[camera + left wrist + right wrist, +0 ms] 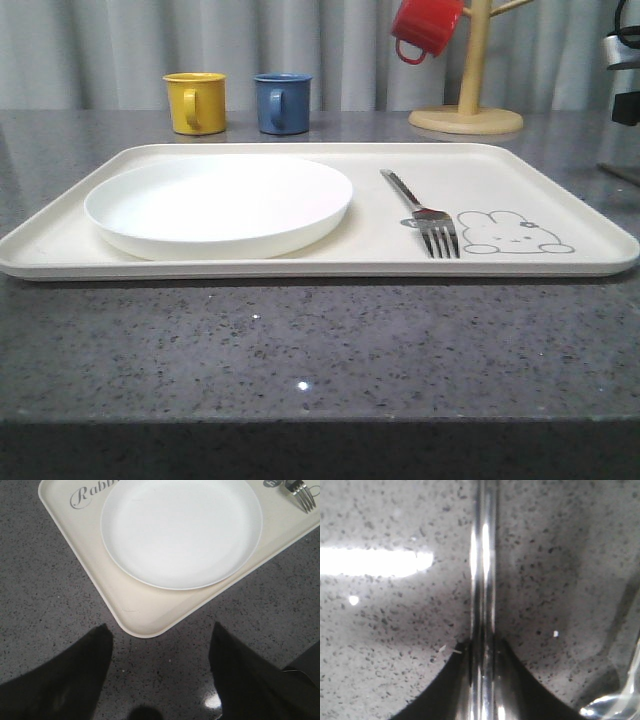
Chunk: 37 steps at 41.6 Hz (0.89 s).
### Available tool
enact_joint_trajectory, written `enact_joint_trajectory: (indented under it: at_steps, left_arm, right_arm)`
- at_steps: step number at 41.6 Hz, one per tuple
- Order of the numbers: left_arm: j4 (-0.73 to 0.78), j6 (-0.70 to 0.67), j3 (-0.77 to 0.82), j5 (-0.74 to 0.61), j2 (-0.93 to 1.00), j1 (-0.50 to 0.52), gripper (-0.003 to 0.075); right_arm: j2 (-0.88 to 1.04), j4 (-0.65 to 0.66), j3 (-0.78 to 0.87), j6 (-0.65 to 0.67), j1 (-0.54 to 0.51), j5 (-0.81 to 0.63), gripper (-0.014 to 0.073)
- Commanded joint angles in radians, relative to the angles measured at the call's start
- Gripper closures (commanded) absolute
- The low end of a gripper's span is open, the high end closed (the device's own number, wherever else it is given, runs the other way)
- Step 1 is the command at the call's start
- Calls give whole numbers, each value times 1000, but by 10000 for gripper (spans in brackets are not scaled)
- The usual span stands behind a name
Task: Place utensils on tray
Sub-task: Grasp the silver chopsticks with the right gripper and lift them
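- Left claw [160,670]: fingers spread apart, hovering over the grey counter [45,595].
- Tray [145,615]: corner nearest; carries white plate [181,530] and fork [300,492].

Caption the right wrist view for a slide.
Right gripper shut on the chopsticks above the speckled grey counter.

We see a kitchen-like dining setup: a speckled grey stone bench [300,350], mugs [195,102] and a wooden mug tree [470,90] before grey curtains [100,50].
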<state>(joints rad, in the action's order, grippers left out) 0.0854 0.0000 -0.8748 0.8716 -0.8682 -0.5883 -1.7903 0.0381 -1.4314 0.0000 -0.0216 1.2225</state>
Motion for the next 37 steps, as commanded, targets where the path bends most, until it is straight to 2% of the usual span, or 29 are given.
enact_joint_trajectory:
  at_steps: [1,8,16,24,37]
  left_arm:
    - [-3,-10,-26,-62,4,-9,292]
    - [-3,-10,-26,-62,4,-9,292]
    - [-3,-10,-26,-62,4,-9,292]
    - [-3,-10,-26,-72,4,-9,292]
    - [-3,-10,-26,-83,4,-9,292]
  right_arm:
    - [44,-14,-28,-10,-3,71,545]
    - [107,-92,-29,-21,36,93,545]
    - [175,-203,-29,-21,158,87,545]
    - [159,-330,-29,-14,255,52,545]
    - [90,-369,-27,174,287,-33,515]
